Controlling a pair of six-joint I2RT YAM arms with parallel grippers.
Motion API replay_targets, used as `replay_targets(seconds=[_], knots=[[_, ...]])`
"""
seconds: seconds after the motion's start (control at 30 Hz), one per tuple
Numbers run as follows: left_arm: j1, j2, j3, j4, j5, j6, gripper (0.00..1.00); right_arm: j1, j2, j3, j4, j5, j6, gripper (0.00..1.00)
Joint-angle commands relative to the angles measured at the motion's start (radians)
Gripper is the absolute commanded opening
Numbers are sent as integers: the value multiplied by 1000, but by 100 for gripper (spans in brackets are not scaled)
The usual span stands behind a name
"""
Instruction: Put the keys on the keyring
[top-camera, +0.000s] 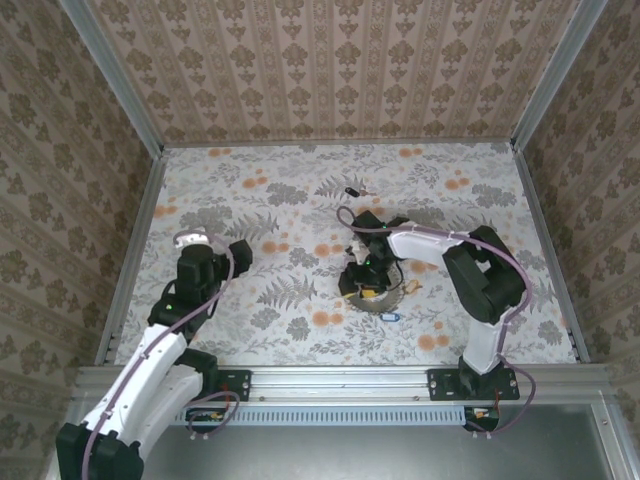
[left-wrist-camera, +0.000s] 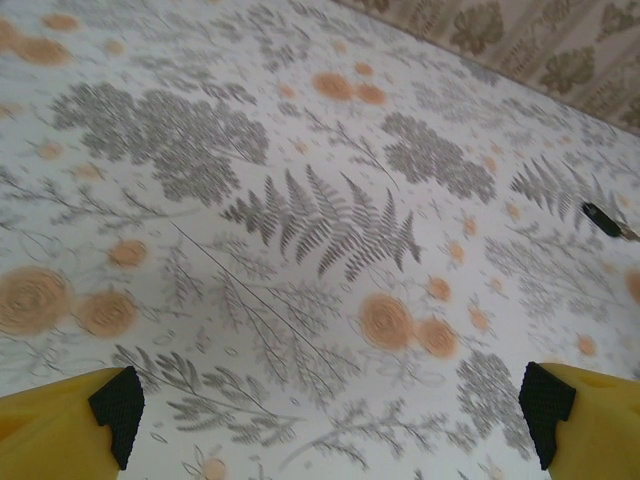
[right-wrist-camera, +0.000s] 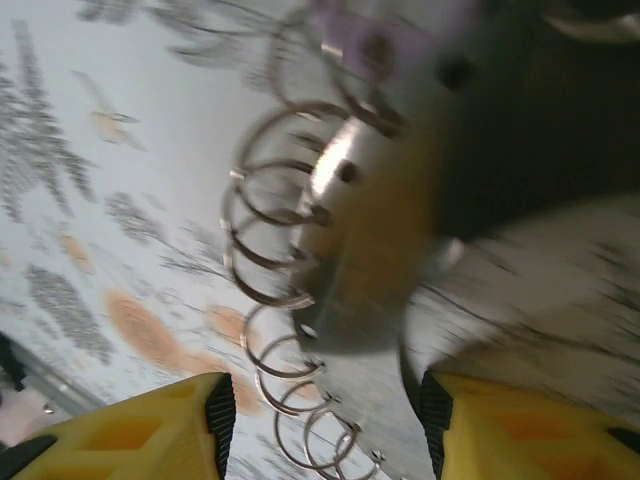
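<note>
The keyring (top-camera: 378, 300) is a flat grey hoop lying at mid-table under my right gripper (top-camera: 365, 283). In the right wrist view the keyring (right-wrist-camera: 360, 250) looks blurred, with several wire loops along its rim. It fills the gap between the yellow fingers, and my right gripper (right-wrist-camera: 322, 425) is part open over it. The key (top-camera: 351, 191), tiny with a black head, lies farther back on the table. It also sits at the right edge of the left wrist view, key (left-wrist-camera: 600, 217). My left gripper (left-wrist-camera: 330, 410) hangs wide open over bare cloth, at the left in the top view, left gripper (top-camera: 240, 252).
A small blue clip (top-camera: 390, 317) lies just in front of the ring and a yellow tag (top-camera: 412, 287) to its right. The floral tablecloth (top-camera: 260, 200) is bounded by metal rails and patterned walls. A blurred purple piece (right-wrist-camera: 360, 45) sits at the ring's far end.
</note>
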Motion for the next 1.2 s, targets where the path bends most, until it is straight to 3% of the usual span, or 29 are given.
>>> replay_targets(seconds=[0.0, 0.13, 0.3, 0.43, 0.57, 0.7, 0.87, 1.03, 1.17], knots=[[24, 74, 90, -128, 201, -32, 100, 114, 107, 112, 139, -222, -16, 57], [30, 234, 137, -163, 352, 42, 100, 225, 183, 268, 24, -276, -58, 60], [30, 326, 147, -136, 459, 57, 100, 247, 73, 291, -2, -216, -88, 66], [26, 325, 131, -102, 505, 50, 100, 158, -57, 246, 64, -93, -14, 67], [26, 322, 139, -183, 519, 58, 100, 1, -104, 201, 145, 128, 141, 66], [14, 322, 160, -294, 543, 23, 100, -111, -39, 246, 171, 251, 220, 64], [-49, 299, 147, -464, 524, -127, 100, -194, 91, 406, 169, 357, 184, 59], [-114, 269, 120, -511, 529, -196, 98, -236, 267, 611, 162, 468, 191, 51], [-117, 236, 103, -500, 514, -211, 97, -245, 403, 797, 86, 599, 254, 44]])
